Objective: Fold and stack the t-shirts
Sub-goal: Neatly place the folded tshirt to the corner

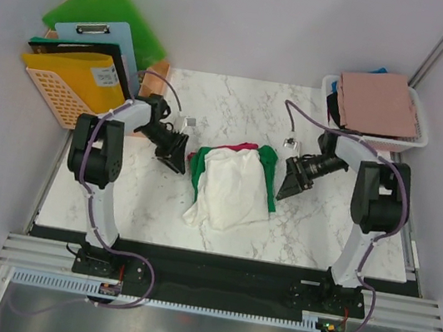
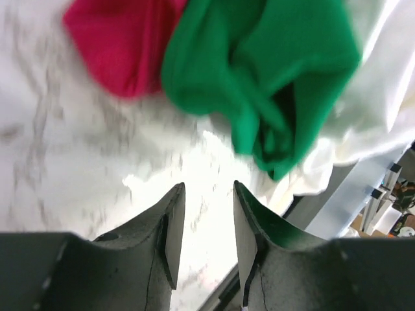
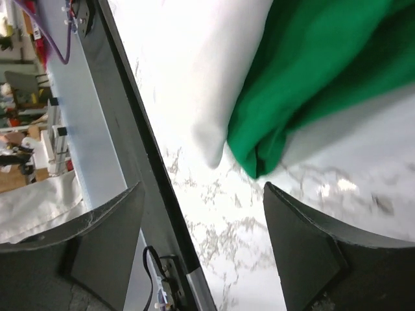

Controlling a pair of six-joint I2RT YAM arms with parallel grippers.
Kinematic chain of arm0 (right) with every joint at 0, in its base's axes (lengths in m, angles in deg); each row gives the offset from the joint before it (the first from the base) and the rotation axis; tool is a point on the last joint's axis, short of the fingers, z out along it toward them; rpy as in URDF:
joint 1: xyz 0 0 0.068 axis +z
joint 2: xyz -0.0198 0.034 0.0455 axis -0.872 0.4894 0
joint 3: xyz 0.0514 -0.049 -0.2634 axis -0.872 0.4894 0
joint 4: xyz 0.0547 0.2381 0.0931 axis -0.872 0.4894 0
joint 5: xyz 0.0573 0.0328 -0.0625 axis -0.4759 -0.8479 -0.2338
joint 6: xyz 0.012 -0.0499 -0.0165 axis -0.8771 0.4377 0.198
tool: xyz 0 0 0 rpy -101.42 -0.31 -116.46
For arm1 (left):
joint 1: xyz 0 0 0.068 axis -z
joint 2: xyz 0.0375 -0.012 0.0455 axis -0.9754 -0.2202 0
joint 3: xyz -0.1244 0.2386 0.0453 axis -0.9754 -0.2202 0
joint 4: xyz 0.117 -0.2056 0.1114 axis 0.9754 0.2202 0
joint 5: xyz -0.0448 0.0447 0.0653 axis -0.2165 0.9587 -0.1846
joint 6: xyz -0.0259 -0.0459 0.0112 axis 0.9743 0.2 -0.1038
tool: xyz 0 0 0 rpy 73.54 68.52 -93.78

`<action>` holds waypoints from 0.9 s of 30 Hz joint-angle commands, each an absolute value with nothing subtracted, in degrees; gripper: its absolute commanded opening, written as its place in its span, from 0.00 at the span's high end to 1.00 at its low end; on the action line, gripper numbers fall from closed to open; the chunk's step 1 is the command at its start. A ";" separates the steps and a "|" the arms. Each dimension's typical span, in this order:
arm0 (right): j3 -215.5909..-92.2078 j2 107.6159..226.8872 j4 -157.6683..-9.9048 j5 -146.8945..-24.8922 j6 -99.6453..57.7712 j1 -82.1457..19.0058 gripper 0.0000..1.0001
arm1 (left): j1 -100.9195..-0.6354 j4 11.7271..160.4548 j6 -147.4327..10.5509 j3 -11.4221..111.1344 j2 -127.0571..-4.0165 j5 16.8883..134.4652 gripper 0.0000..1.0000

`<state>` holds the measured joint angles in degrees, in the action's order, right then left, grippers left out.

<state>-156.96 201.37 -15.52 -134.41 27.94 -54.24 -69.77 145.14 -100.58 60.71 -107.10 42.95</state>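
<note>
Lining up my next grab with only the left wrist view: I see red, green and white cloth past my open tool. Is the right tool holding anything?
Observer: No, the right tool is open and empty, beside the green shirt's edge.
Operator: Which shirt is on top of the pile?
Observer: The white shirt, crumpled; the green and a red shirt show from under its far edge.
Operator: Anything stacked yet?
Observer: A pink shirt lies flat on top of the basket at the far right corner.
</note>
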 commanded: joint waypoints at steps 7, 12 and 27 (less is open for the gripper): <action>-150.52 178.84 -20.91 -120.98 24.21 -56.92 0.02 | -74.89 146.03 -107.18 53.19 -86.74 49.22 0.53; -150.16 174.67 -30.22 -112.05 14.90 -47.21 0.02 | -79.29 141.82 -106.13 48.89 -75.95 53.07 0.51; -170.45 193.30 -49.84 -84.06 -4.45 -29.16 0.02 | -80.09 131.70 -98.57 38.77 -59.04 60.73 0.02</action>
